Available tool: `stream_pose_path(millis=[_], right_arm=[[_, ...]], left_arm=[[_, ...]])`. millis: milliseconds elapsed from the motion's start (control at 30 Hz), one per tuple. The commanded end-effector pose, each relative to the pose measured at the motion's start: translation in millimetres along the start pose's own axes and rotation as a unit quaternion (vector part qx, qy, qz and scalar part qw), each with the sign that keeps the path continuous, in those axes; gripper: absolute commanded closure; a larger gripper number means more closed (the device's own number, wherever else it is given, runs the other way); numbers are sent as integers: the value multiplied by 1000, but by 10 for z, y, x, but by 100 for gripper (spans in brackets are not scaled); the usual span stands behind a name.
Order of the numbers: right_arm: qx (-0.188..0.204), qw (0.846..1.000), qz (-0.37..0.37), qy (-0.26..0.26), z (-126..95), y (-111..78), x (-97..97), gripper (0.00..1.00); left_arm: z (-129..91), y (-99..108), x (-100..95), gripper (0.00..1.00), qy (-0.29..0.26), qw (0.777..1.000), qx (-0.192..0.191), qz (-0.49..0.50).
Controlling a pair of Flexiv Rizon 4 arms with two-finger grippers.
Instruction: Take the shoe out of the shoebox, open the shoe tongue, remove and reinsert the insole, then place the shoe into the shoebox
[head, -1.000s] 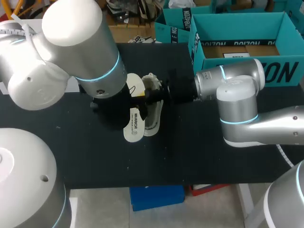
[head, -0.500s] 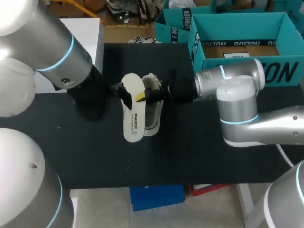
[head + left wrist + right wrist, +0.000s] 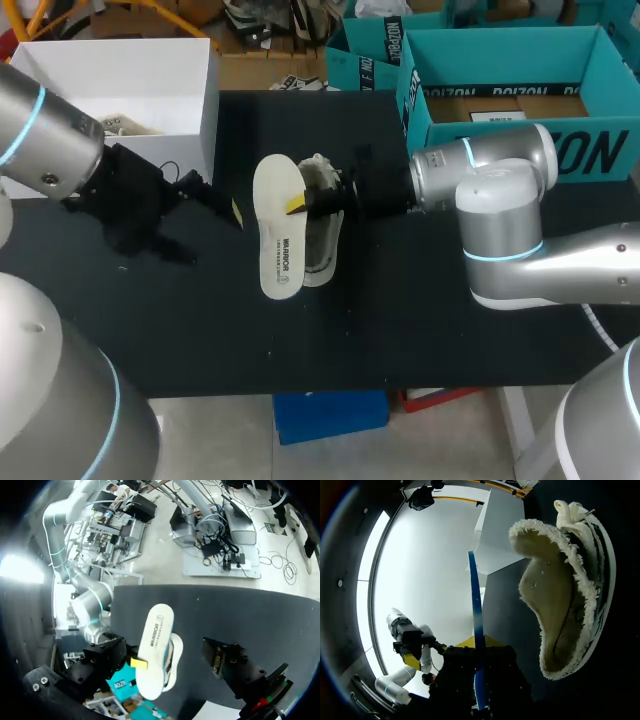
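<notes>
**Head view:** insole [image 3: 277,232] is out of the shoe [image 3: 322,228] and tilted over it on the surface [image 3: 400,320]. Right pincer [image 3: 298,205] pinches its side, probably to steady it for reinsertion; that arm reaches in level. Left pincer [image 3: 218,200] is spread, empty and apart.

**Left wrist view:** insole [image 3: 156,645] overlaps shoe [image 3: 175,655].

**Right wrist view:** insole [image 3: 476,625] shows edge-on; shoe [image 3: 565,595] lies beside it, mouth open.

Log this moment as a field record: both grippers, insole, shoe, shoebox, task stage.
left gripper: holds nothing, over the table, apart from the insole
right gripper: shut on the insole's edge
insole: out of the shoe, pale face up, overlapping the shoe in the head view
shoe: on the table beside the insole, fleece-lined opening showing in the right wrist view
shoebox: white, open, back left, shoe not inside
stage: insole removed, not yet reinserted
</notes>
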State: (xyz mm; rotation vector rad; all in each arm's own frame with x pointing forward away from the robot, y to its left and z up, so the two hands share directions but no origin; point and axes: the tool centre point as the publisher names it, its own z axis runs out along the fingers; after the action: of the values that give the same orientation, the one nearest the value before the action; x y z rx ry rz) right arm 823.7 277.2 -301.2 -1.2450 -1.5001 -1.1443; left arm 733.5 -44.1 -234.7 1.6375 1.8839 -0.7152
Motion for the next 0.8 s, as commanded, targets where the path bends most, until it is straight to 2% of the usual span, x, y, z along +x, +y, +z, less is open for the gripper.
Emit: stream_pose_path(millis=[33, 567, 633, 800], right_arm=[[-1, 1000, 0, -1, 9, -3, 0, 100], [-1, 1000, 0, -1, 9, -3, 0, 100], [-1, 1000, 0, -1, 9, -3, 0, 100], [-1, 1000, 0, -1, 9, -3, 0, 100]], left_arm=[[8, 50, 83, 0, -336, 940, 52, -30], [8, 50, 83, 0, -336, 940, 52, -30], [104, 19, 153, 0, -350, 934, 59, -35], [237, 62, 316, 0, -379, 924, 37, -37]])
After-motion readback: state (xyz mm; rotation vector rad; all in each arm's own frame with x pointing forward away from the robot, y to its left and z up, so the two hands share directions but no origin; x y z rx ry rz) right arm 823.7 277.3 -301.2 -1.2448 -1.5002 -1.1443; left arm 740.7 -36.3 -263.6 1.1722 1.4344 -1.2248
